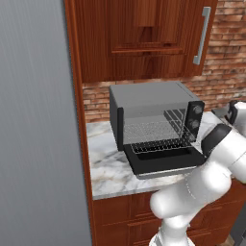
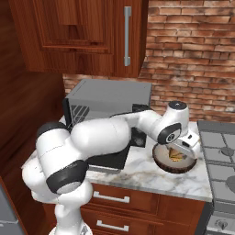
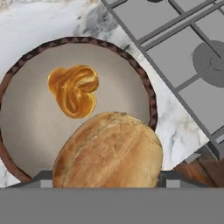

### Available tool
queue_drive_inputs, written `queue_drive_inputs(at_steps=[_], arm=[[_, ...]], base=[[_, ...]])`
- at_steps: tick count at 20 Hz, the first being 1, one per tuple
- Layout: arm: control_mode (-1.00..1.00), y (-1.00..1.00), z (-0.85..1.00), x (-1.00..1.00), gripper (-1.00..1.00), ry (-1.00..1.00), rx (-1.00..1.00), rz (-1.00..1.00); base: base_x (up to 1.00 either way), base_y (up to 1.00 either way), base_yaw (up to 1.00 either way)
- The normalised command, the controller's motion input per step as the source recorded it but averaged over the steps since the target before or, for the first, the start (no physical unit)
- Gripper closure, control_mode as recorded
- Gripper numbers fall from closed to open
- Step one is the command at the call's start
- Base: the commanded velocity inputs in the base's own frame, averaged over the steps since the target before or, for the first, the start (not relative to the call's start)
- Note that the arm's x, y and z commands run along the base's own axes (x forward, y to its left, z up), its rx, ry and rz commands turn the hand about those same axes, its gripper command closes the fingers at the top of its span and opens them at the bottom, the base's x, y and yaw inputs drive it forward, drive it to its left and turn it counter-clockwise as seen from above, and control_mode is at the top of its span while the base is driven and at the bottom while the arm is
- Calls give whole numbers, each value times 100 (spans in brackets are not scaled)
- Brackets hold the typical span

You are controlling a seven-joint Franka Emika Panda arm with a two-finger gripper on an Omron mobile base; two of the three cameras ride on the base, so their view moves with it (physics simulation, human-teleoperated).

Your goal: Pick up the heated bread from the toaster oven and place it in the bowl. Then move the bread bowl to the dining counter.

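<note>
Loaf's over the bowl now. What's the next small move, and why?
Probably lower a little and open the fingers. In the hand view the crusty loaf sits between them above the bowl, beside a golden-orange lump already inside; the gripper hovers just over it.

Bread (image 3: 109, 151): your crusty golden-brown roll, above the bowl.
Bowl (image 3: 26, 127): beige, dark-rimmed, on the worktop.
Toaster oven (image 1: 153, 120): door down, rack bare.

In the hand view, a crusty bread loaf (image 3: 108, 151) blocks the fingertips, so can't tell how the gripper is set. The bowl (image 3: 26, 127) gets clipped by the left edge there. From the right base view, the arm covers most of the toaster oven (image 2: 108, 98) front and the bowl's far rim.
</note>
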Motion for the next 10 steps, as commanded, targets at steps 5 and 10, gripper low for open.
queue_drive_inputs(at_steps=[5,10], arm=[[-100,-14,-38,50,100,1,1,-3],[-100,0,-48,57,-100,0,0,-1]], base=[[0,0,0],[0,0,0]])
